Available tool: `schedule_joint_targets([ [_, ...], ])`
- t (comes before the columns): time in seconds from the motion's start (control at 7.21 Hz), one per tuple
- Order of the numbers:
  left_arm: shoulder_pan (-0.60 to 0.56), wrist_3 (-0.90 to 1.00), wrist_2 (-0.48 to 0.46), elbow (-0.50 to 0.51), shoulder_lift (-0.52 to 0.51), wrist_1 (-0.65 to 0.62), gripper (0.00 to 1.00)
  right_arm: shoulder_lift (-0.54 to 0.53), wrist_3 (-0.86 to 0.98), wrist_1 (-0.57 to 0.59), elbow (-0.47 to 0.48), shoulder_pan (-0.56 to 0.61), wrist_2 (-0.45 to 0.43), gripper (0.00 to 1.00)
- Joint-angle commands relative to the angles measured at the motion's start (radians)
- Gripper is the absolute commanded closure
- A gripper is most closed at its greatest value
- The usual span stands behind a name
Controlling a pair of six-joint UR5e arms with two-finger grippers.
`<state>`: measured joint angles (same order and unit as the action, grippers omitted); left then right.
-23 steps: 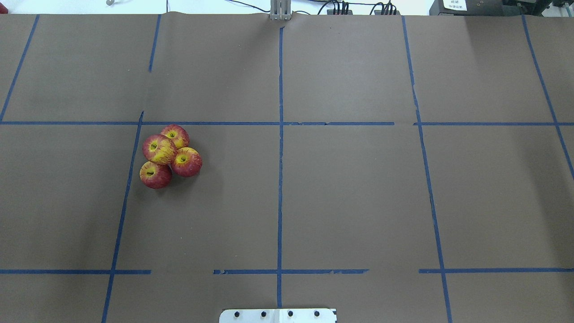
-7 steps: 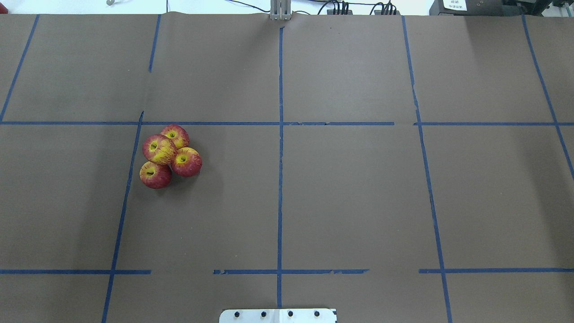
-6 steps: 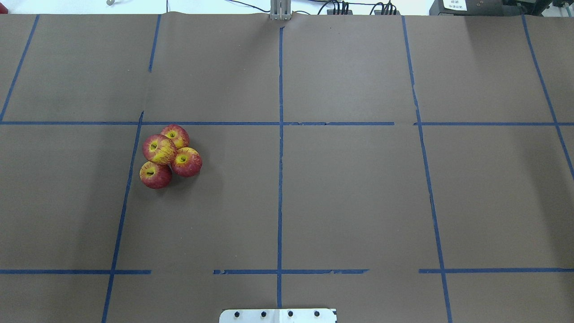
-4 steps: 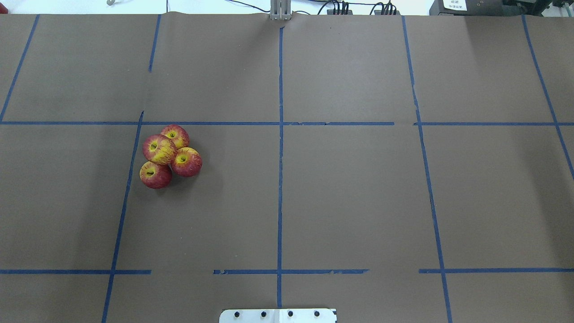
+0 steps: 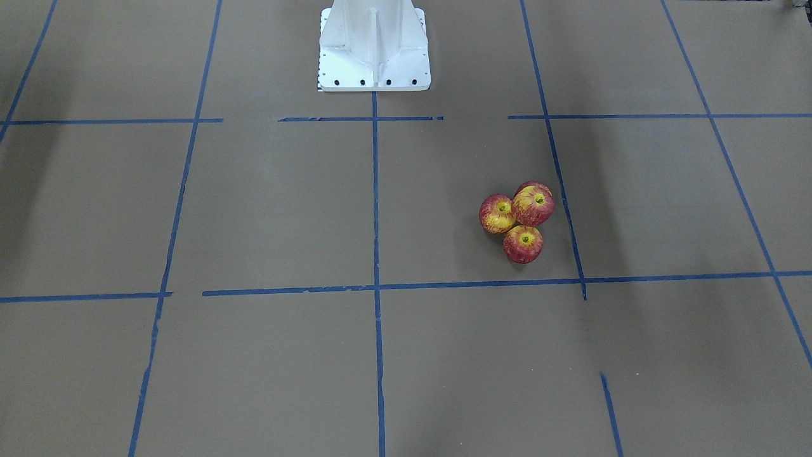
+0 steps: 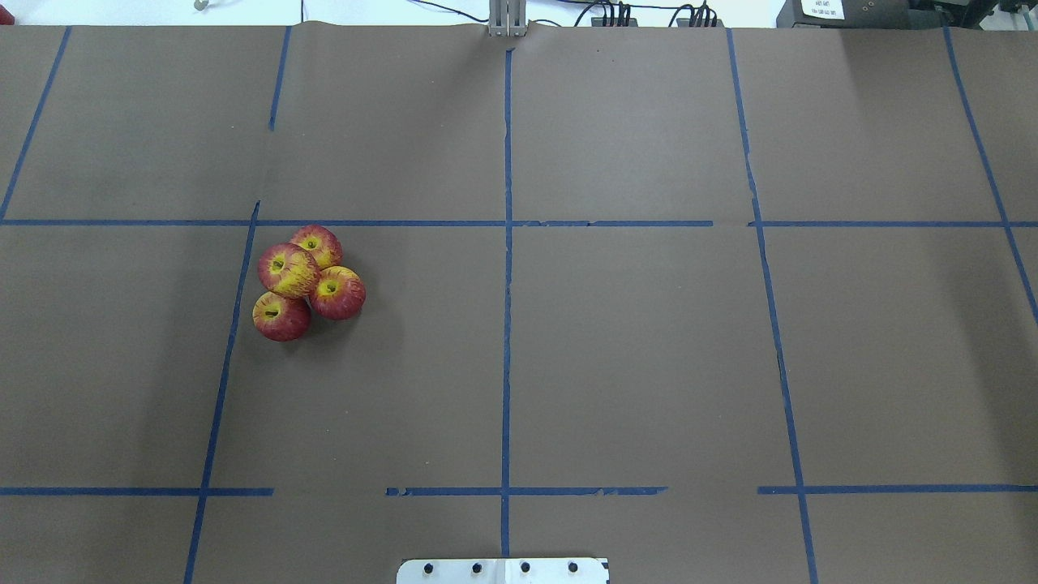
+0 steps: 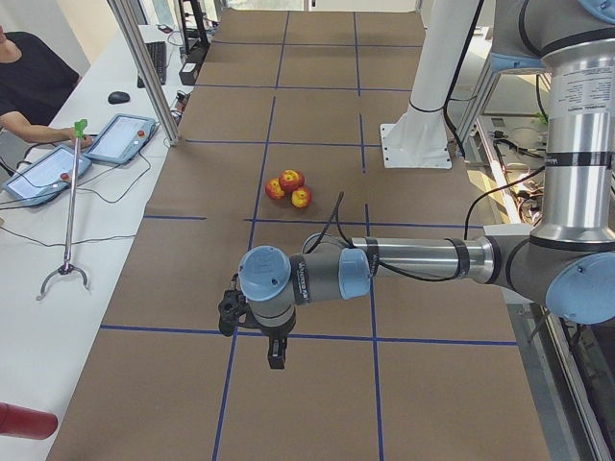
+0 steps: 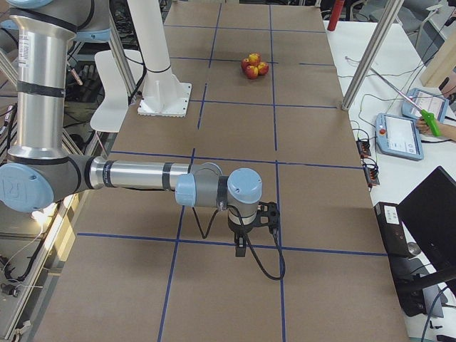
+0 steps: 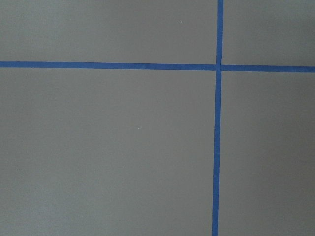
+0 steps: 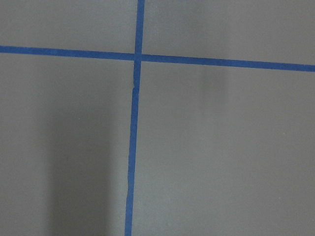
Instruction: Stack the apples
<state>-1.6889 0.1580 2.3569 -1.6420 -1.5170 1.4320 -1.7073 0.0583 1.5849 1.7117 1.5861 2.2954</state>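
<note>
Four small red-and-yellow apples (image 6: 308, 280) sit bunched on the brown table, left of the middle. One apple (image 6: 288, 269) rests on top of the other three. The bunch also shows in the front view (image 5: 519, 221), the left view (image 7: 289, 187) and the right view (image 8: 254, 65). My left gripper (image 7: 274, 360) hangs over the table's left end, far from the apples. My right gripper (image 8: 241, 251) hangs over the right end. Both show only in the side views, so I cannot tell whether they are open or shut. The wrist views show only paper and tape.
Brown paper with blue tape grid lines (image 6: 507, 243) covers the table. The white robot base (image 5: 374, 47) stands at the near middle edge. An operator's desk with tablets (image 7: 120, 139) and a grabber stick (image 7: 67, 211) runs along the far side.
</note>
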Motion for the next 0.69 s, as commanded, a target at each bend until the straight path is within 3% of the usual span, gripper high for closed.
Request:
schedule_joint_targets([
  [0.0,0.001,0.0,-0.001,-0.004,0.0,0.001,0.0,0.0,0.0,0.0,-0.001,0.0,0.001,0.0],
  [0.55,0.001,0.0,-0.001,-0.005,-0.017,0.004,0.0,0.0,0.0,0.001,-0.001,0.0,0.001,0.0],
])
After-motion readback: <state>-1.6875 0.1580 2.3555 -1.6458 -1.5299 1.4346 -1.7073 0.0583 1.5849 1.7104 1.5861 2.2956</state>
